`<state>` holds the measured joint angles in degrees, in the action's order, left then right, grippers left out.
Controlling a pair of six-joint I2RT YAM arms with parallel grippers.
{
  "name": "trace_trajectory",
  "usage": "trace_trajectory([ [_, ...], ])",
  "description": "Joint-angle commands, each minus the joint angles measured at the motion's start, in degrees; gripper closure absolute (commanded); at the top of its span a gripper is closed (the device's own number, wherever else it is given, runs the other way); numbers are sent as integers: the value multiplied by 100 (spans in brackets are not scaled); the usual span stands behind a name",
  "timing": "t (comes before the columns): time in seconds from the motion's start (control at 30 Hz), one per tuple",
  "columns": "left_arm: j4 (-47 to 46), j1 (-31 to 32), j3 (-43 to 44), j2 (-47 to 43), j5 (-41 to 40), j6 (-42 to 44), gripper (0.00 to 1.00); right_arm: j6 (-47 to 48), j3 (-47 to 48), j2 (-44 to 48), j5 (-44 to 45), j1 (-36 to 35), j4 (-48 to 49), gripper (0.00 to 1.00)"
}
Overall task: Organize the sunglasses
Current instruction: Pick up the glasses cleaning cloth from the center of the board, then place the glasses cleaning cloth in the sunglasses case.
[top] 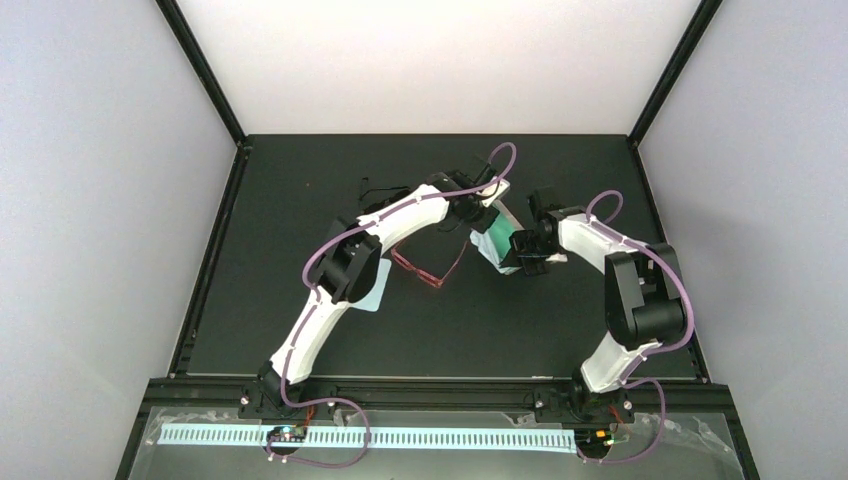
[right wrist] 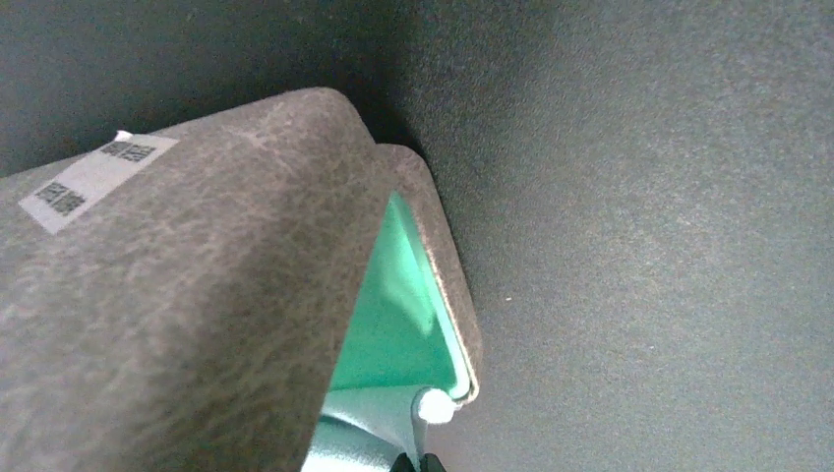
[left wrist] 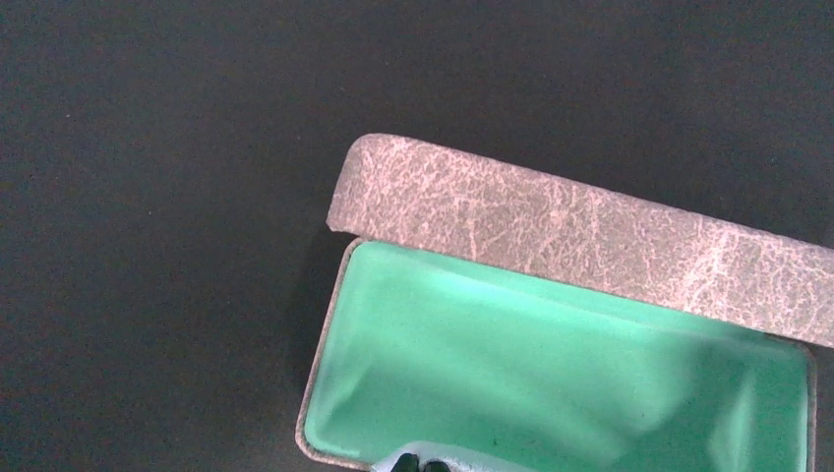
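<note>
Sunglasses (top: 425, 275) half hidden under left arm (top: 400, 215) (case (left wrist: 590, 236) cropped at edge).

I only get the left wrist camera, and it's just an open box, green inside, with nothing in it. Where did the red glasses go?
Observer: The sunglasses lie on the table beside the case, on the side nearer the arm bases.
Operator: Is the other pincer doing anything?
Observer: Yes. The right pincer is shut on the pale cloth at the case's rim.
Operator: Is there anything on the outside of the case?
Observer: A white sticker with two printed codes sits on its outer shell.
</note>
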<state>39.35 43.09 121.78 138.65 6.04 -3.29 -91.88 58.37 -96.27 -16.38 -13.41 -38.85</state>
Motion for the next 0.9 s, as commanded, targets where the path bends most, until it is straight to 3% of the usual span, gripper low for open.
trace_trajectory([
  [0.0, -97, -51, 409, 213, -130, -221, 98, -26, -20, -129, 187, 90, -169, 99],
  [0.87, -111, 6, 778, 580, -426, -789, 98, -118, 192, -305, 944, 308, -334, 96],
])
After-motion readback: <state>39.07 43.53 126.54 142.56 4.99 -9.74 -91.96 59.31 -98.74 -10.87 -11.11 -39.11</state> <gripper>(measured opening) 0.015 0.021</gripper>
